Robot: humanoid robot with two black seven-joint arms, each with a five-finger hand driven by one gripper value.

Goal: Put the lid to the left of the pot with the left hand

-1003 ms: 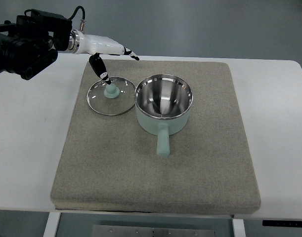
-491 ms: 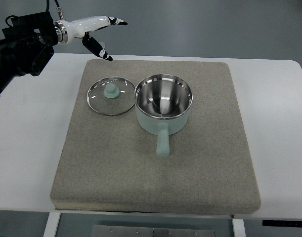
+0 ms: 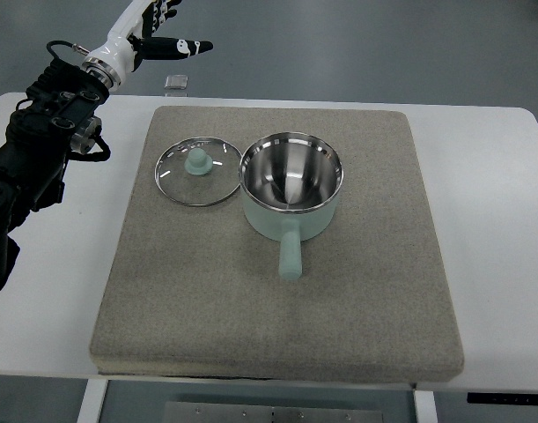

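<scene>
Left hand (image 3: 150, 33) raised at upper left, fingers (image 3: 185, 46) spread, holding nothing.

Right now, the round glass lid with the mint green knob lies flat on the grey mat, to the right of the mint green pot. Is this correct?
Not quite. The top view shows the round glass lid lying flat on the grey mat, but to the left of the mint green pot, not the right.

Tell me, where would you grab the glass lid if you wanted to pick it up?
Probably by the mint-green knob in the middle of the lid, coming straight down from above. The lid lies flat on the mat, knob up, so its thin rim offers little to pinch, and the pot crowds its right edge.
</scene>
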